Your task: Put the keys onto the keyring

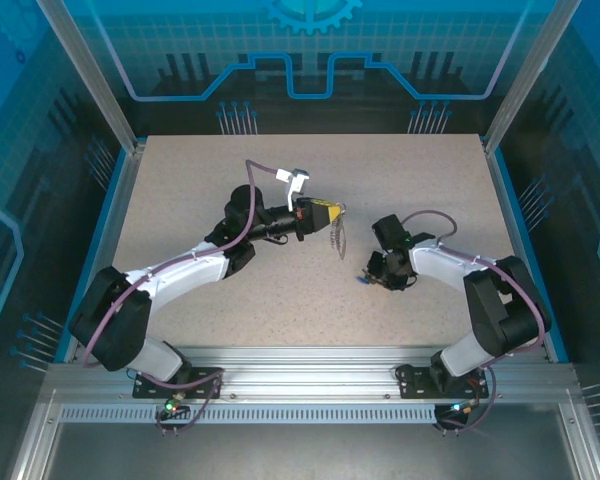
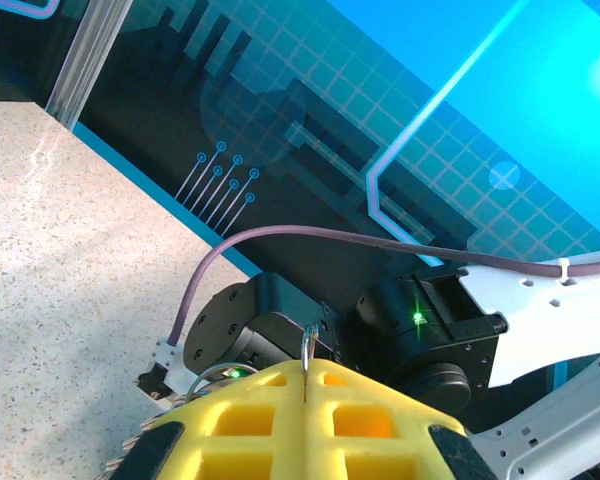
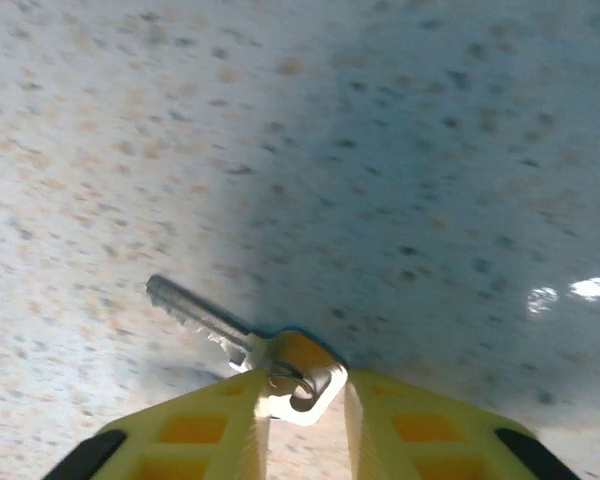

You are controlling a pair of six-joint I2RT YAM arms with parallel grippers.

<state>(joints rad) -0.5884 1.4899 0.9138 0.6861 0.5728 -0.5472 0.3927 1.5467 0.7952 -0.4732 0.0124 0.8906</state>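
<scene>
My left gripper (image 1: 328, 212) hangs over the middle of the table, shut on the keyring (image 1: 338, 238), whose thin loop and chain dangle below it. In the left wrist view the yellow fingers of the left gripper (image 2: 307, 372) are pressed together on the keyring's thin metal wire (image 2: 308, 345). Low on the table to the right, my right gripper (image 1: 373, 272) is at the blue-headed key (image 1: 363, 281). In the right wrist view the key (image 3: 195, 312) lies flat with its blade pointing up and left. Its head sits between the fingers of the right gripper (image 3: 305, 385), which are still closing.
The speckled table (image 1: 180, 190) has a blue raised rim and aluminium posts at its corners. A purple cable (image 2: 280, 235) arcs over the left wrist. The right arm's black joints (image 2: 420, 330) stand just beyond the left gripper.
</scene>
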